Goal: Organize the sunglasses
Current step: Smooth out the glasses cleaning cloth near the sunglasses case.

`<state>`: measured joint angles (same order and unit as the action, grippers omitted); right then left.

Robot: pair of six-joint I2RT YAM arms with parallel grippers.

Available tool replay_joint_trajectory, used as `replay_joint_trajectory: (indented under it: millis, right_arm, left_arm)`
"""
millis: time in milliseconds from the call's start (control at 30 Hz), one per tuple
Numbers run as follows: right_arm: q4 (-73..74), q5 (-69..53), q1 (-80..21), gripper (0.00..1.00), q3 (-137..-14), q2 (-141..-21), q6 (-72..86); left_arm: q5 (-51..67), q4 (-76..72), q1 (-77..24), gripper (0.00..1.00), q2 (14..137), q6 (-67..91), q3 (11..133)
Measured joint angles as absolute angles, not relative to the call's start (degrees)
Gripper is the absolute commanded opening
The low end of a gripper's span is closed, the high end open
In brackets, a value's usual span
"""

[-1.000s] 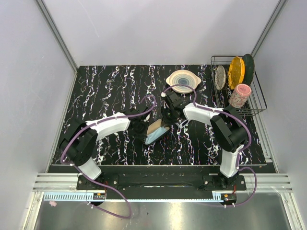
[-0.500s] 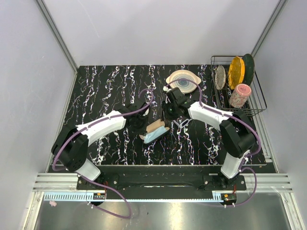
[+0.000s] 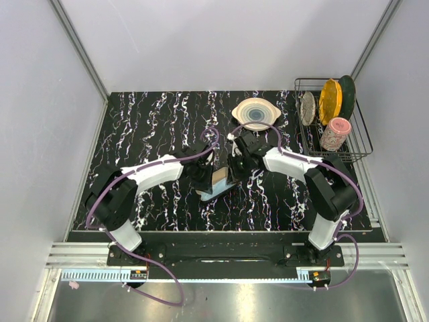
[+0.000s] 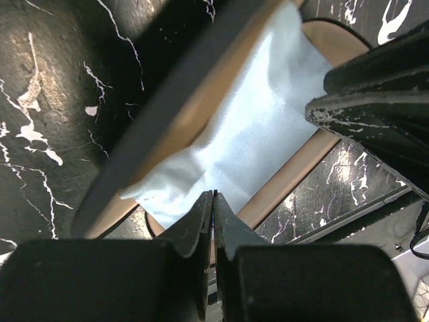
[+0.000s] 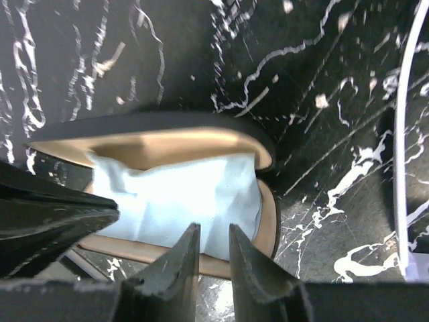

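Cloth lies in the case, bowl seemingly well behind.

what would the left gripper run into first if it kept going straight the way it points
Most likely the light blue cloth lying in the open black case: the left gripper's shut fingertips point right at its near edge. How far above it they sit is unclear.
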<state>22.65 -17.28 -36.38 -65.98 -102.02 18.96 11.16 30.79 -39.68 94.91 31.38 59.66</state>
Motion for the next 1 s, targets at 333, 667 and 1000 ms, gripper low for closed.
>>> replay_joint_trajectory:
  millis: [333,667,1000]
  right_arm:
    - [21.3,-19.5,-37.1,0.29,-58.1,-100.5,20.4]
    - [15.7,-18.2,-37.8,0.29,-55.1,-99.2,23.0]
    - [8.6,-10.0,-41.6,0.24,-50.5,-96.5,24.1]
  left_arm:
    - [12.2,29.6,-40.0,0.06,94.9,31.8,55.9]
    - [9.0,25.9,-40.7,0.10,92.7,33.5,52.2]
    - [0.2,15.9,-41.1,0.21,81.8,36.4,41.4]
